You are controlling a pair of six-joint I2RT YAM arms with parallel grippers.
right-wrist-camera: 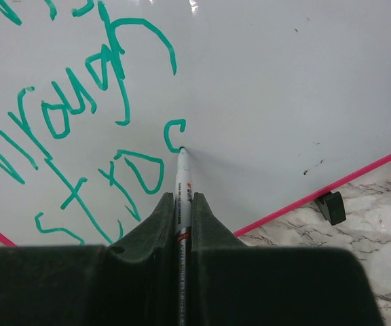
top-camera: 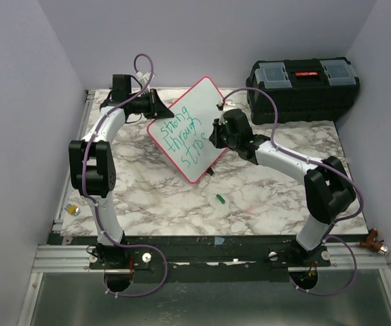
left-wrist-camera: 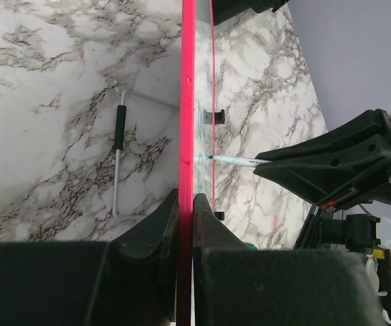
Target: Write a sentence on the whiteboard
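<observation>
My right gripper [right-wrist-camera: 182, 198] clamps the marker [right-wrist-camera: 182, 170], its tip touching the whiteboard [right-wrist-camera: 284, 81] just ahead, midway through the sentence [right-wrist-camera: 80, 115]. My left gripper [left-wrist-camera: 185, 198] pinches the whiteboard's edge. I'd press lightly, stroke steadily and hold the whiteboard rigid.

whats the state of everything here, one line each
whiteboard: tilted up, frame edge pinched in the left claw
sentence: unfinished, third line only partly written
marker: uncapped, tip on the whiteboard, held in the right claw
left claw: shut on the whiteboard
right claw: shut on the marker
cap: off, lying loose on the table
toolbox: lid shut
</observation>
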